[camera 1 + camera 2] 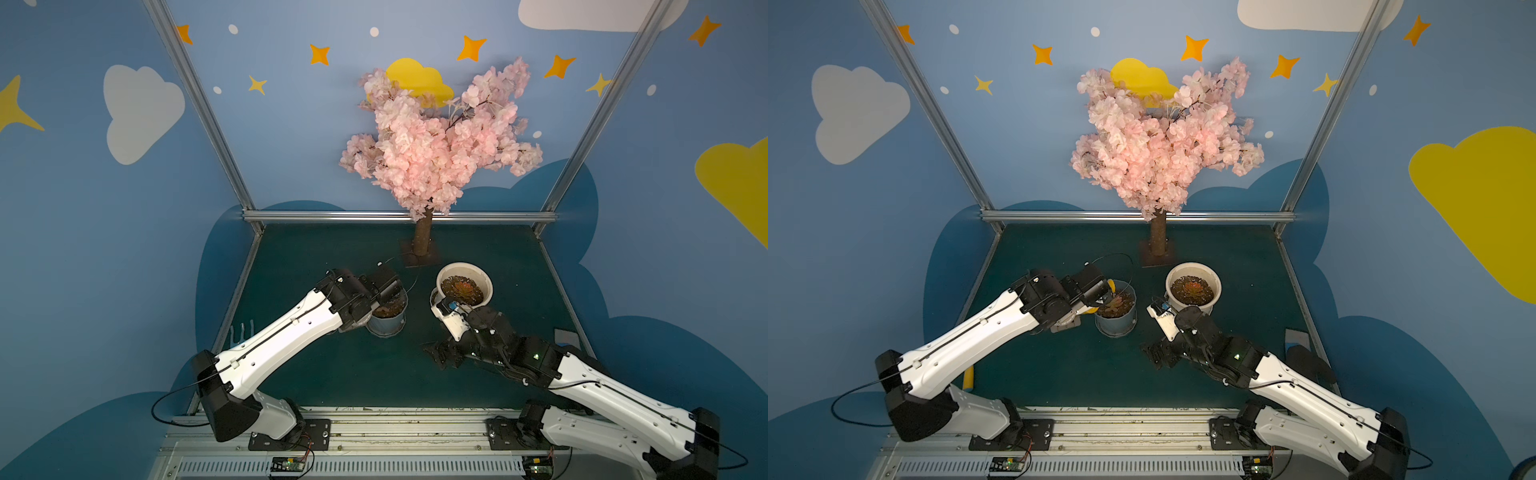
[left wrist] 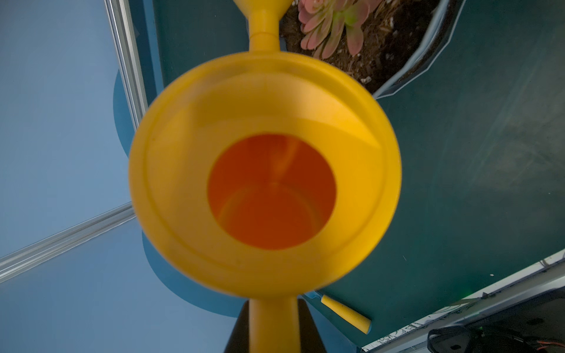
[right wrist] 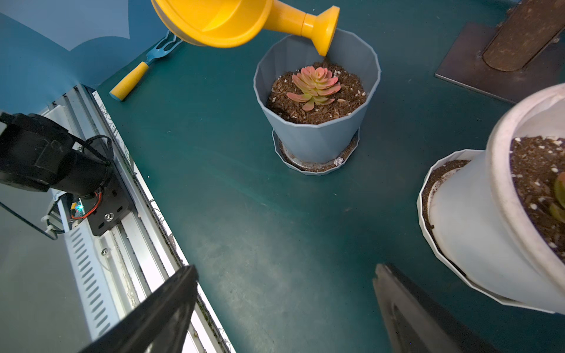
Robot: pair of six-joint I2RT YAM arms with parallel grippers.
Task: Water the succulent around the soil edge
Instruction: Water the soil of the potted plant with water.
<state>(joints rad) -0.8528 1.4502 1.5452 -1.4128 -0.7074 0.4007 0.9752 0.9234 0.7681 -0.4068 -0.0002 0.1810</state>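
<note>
On the green counter (image 1: 332,374), at the back, stands a tree (image 1: 436,137) with pink blossoms. In front of it, the white pot (image 3: 477,232) holds dark soil and a second succulent (image 1: 1192,287). Its saucer (image 3: 425,223) has some loose soil in it. Near it but apart, the grey-blue pot (image 3: 318,137) stands in its own saucer (image 3: 315,167). It holds soil (image 3: 348,101) with the pink-green succulent (image 3: 315,84) in the middle.

The yellow watering can (image 3: 220,21) is tilted, and its spout head (image 3: 324,30) is at this pot's rim, over the soil edge. The left tool (image 2: 273,327) is closed on the can's handle. The right tool (image 3: 284,269) is wide open and holds nothing, low over the counter near the white pot. A small fork (image 3: 143,73) with a yellow handle lies at the counter's left edge.

The left wrist view looks into the can's round opening; I cannot tell whether water is inside. In a top view the left arm hides the can and the succulent, while the right wrist view shows the spout head and the plant clearly.
</note>
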